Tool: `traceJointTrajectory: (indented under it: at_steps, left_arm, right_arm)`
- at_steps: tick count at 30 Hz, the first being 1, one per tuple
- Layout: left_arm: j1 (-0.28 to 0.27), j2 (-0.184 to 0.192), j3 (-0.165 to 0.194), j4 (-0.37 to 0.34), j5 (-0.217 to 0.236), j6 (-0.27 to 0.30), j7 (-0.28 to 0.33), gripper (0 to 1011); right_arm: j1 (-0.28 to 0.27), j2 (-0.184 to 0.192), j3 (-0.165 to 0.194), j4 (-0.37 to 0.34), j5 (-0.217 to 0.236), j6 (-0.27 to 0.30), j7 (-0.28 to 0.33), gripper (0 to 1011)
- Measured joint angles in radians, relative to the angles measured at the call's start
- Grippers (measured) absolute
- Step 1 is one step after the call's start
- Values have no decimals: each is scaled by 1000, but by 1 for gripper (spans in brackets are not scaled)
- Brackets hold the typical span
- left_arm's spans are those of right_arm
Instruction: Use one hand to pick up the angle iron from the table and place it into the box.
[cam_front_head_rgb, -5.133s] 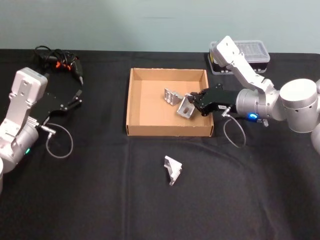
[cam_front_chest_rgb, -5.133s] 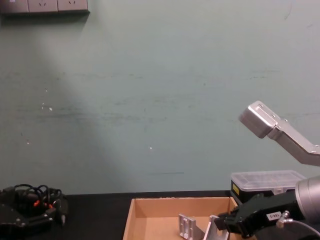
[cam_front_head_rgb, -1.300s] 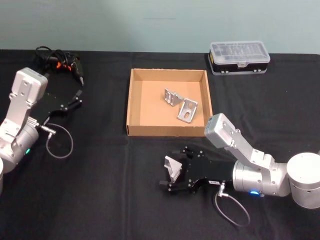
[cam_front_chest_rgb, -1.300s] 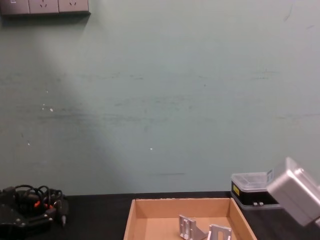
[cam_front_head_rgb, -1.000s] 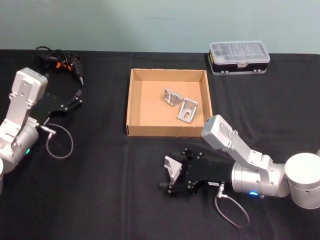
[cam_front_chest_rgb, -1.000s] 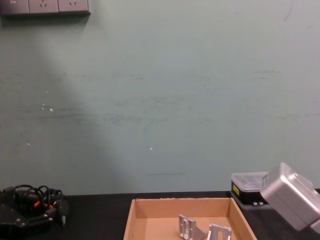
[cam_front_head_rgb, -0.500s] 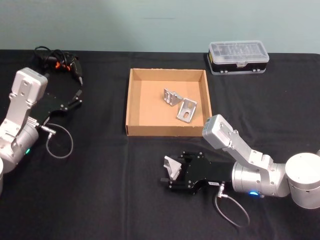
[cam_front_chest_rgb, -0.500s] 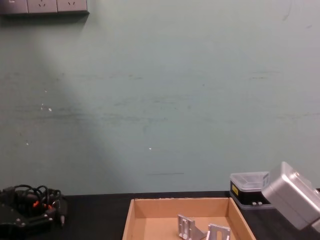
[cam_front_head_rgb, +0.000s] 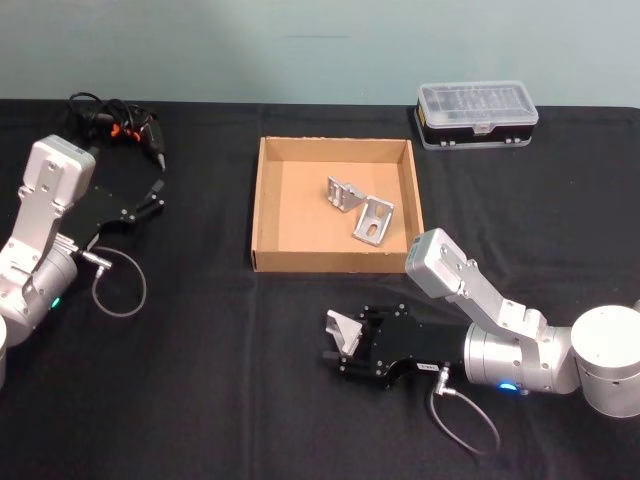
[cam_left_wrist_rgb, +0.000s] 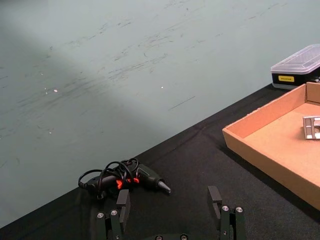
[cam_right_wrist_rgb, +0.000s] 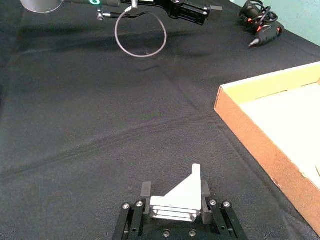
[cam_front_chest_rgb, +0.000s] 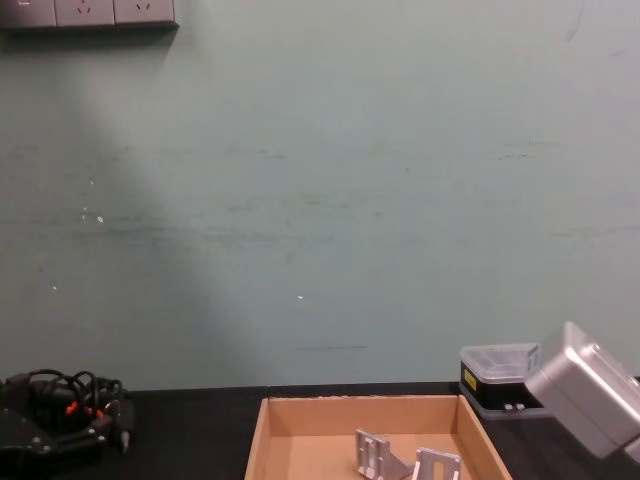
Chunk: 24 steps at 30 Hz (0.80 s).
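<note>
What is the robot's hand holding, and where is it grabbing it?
The right hand is shut on the angle iron, pinching its two side edges. The left hand is open, holding nothing.

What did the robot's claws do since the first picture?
The right claw let go of an angle iron in the box, swung back toward the robot and closed on the angle iron lying on the table. The left claw stayed parked, open; the box did not move.

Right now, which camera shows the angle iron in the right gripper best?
The right wrist view: the angle iron sits close up between the right gripper fingers. The head view shows it small, near the box.
</note>
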<state>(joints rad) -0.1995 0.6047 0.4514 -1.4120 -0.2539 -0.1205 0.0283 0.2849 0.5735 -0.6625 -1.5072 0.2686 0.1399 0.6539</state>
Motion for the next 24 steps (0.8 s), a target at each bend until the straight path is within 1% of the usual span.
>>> traceJointTrajectory:
  at_steps: [7, 12, 13, 16, 19, 20, 21, 22, 24]
  left_arm:
    - [0, 0, 0, 0, 0, 0, 0, 1011]
    - [0, 0, 0, 0, 0, 0, 0, 1011]
    - [0, 0, 0, 0, 0, 0, 0, 1011]
    - [0, 0, 0, 0, 0, 0, 0, 1011]
    - [0, 0, 0, 0, 0, 0, 0, 1011]
    - [0, 0, 0, 0, 0, 0, 0, 1011]
    - [0, 0, 0, 0, 0, 0, 0, 1011]
    - [0, 0, 0, 0, 0, 0, 0, 1011]
    - [0, 0, 0, 0, 0, 0, 0, 1011]
  right_arm:
    - [0, 1, 4, -1, 4, -6, 1, 556]
    - [3, 7, 34, -15, 33, -19, 11, 556]
    - [6, 9, 44, -23, 45, -19, 14, 556]
    - [14, 11, 59, -39, 66, -12, 17, 556]
    - [31, 11, 72, -55, 91, 11, 18, 557]
    - [46, 8, 76, -60, 100, 27, 18, 556]
    - [64, 2, 76, -61, 104, 39, 17, 556]
    - [64, 2, 76, -61, 104, 39, 17, 556]
    - [97, -11, 75, -53, 105, 53, 13, 557]
